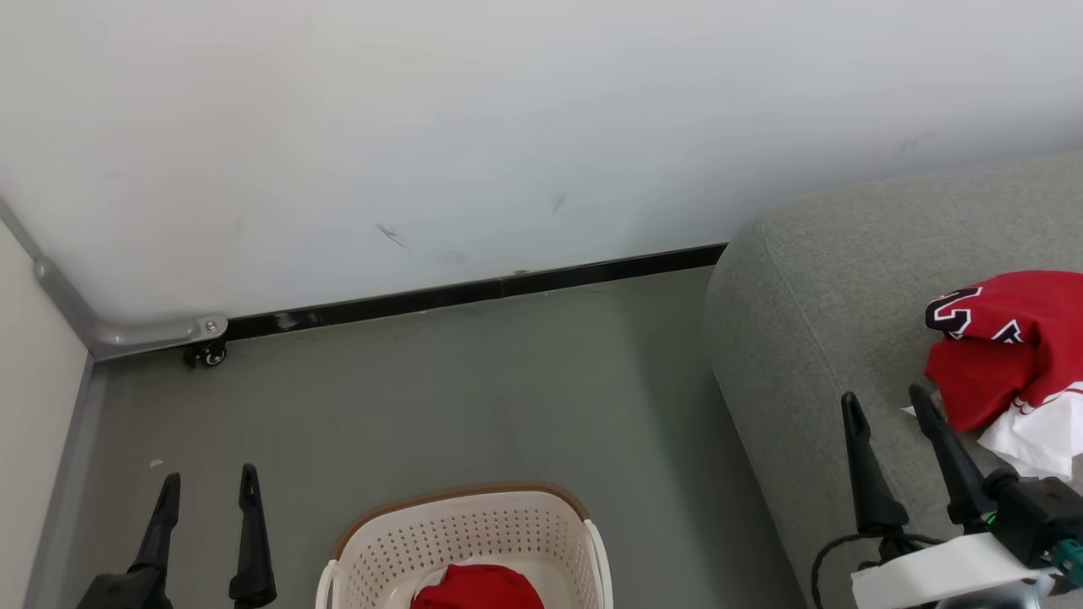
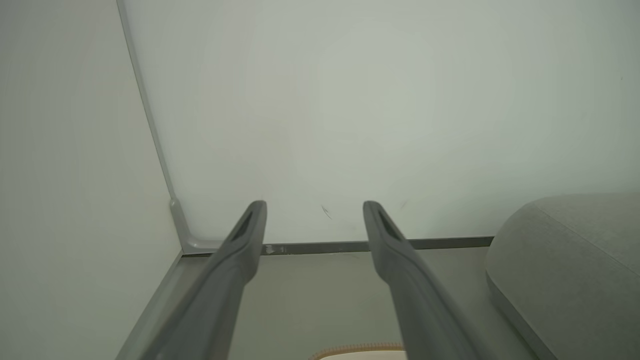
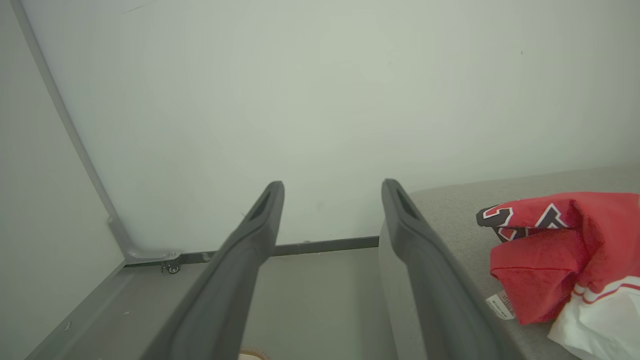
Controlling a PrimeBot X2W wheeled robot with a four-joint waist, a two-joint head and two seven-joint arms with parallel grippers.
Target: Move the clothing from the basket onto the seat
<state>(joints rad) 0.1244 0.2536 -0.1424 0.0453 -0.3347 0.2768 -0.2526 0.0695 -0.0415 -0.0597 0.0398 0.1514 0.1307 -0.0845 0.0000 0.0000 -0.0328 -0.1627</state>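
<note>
A red jersey (image 1: 1011, 347) with black-and-white numerals lies crumpled on the grey seat (image 1: 812, 321), and the right wrist view shows the jersey (image 3: 565, 250) on the seat (image 3: 450, 205) too. More red clothing (image 1: 478, 588) lies in the cream perforated basket (image 1: 461, 529) at the bottom centre. My right gripper (image 1: 884, 402) is open and empty over the seat's front edge, just left of the jersey. My left gripper (image 1: 209, 478) is open and empty over the floor, left of the basket. In the left wrist view, its gripper (image 2: 315, 205) points at the wall, with the basket rim (image 2: 360, 348) below.
A white wall with a black baseboard (image 1: 474, 292) runs behind. A grey panel with a small castor (image 1: 206, 353) stands in the left corner. Grey-green floor (image 1: 508, 397) lies between basket, wall and seat. White fabric (image 1: 1036, 436) sits under the jersey.
</note>
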